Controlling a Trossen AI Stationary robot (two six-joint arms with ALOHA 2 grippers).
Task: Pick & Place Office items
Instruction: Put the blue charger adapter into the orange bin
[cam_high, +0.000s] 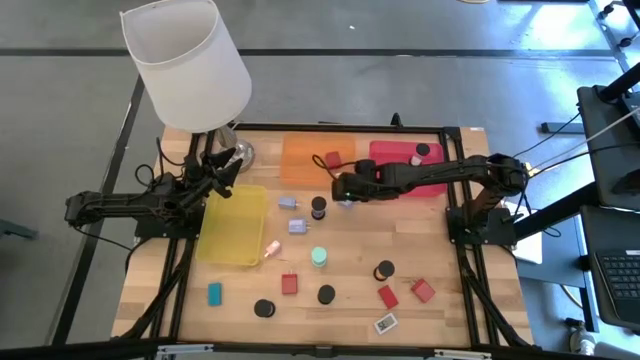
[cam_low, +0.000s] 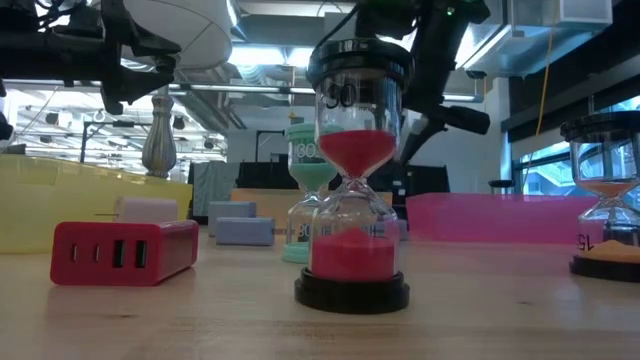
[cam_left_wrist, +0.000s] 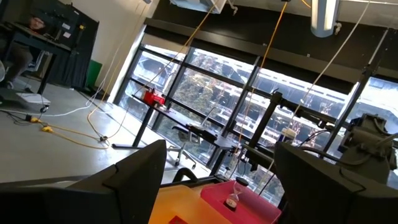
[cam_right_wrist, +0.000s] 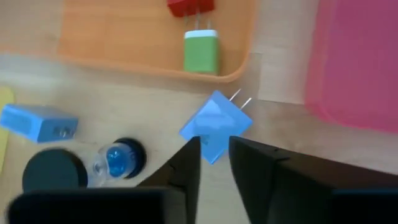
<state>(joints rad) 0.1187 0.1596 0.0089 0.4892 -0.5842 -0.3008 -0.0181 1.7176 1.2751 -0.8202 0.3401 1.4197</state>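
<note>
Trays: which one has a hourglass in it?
The red tray, far right of the three: a hourglass stands in it. The orange tray holds plug blocks; the yellow tray shows none.

Right end effector (cam_right_wrist: 214, 163) reaches inward, fingers nearly closed; left end effector (cam_high: 226, 160) waits, fingers parted.

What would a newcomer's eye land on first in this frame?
The big white-shaded lamp looming over the table's far left corner, then the three bright trays: yellow, orange and red. Next, the right end effector, by the orange tray's near edge, above a blue plug adapter, and in the low view a red sand timer up close.
</note>
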